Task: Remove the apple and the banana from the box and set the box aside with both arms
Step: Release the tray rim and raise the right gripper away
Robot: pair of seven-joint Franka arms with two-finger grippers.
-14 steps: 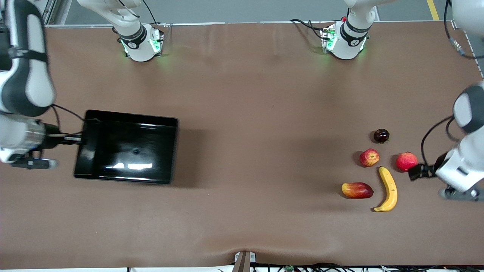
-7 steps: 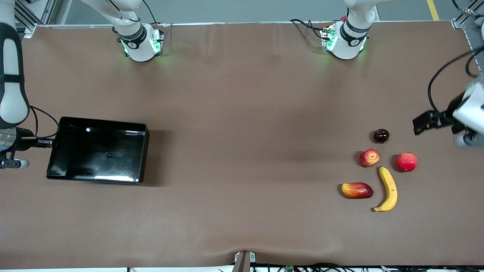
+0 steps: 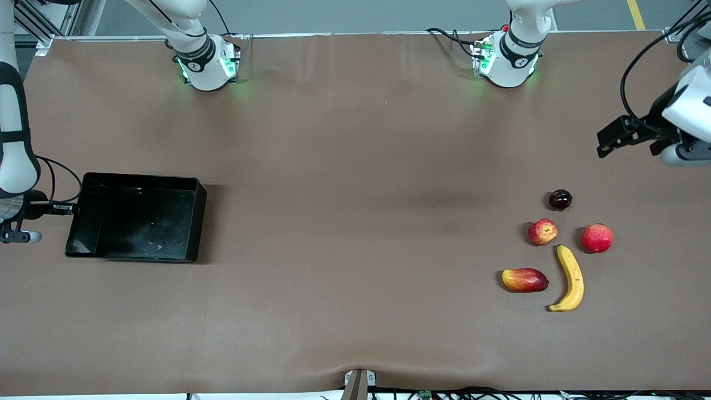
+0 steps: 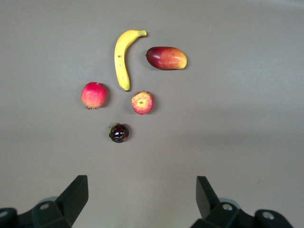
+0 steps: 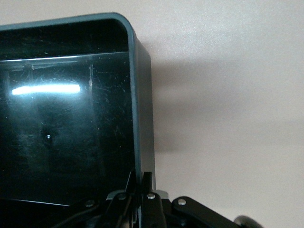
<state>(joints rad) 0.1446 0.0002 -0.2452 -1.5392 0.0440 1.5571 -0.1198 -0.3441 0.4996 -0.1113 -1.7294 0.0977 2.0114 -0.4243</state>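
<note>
The black box [image 3: 133, 219] rests on the table at the right arm's end. My right gripper [image 3: 65, 209] is shut on the box's end wall, and the right wrist view shows its fingers [image 5: 148, 183] pinching the rim [image 5: 141, 118]. The yellow banana [image 3: 571, 278] and the streaked apple [image 3: 542, 231] lie at the left arm's end and also show in the left wrist view, the banana [image 4: 121, 59] beside the apple [image 4: 142, 102]. My left gripper [image 3: 610, 136] is open and empty, up in the air over bare table, and shows wide apart in its own view [image 4: 141, 181].
A plain red round fruit [image 3: 597, 238], a red-yellow mango-like fruit [image 3: 524, 280] and a small dark fruit [image 3: 560, 199] lie around the apple and banana. The arm bases [image 3: 205, 61] stand along the table's back edge. Brown table stretches between box and fruits.
My right gripper has carried the box through the air toward the right arm's end and lowered it to the table. My left gripper has lifted away from the plain red fruit and moved up toward the bases.
</note>
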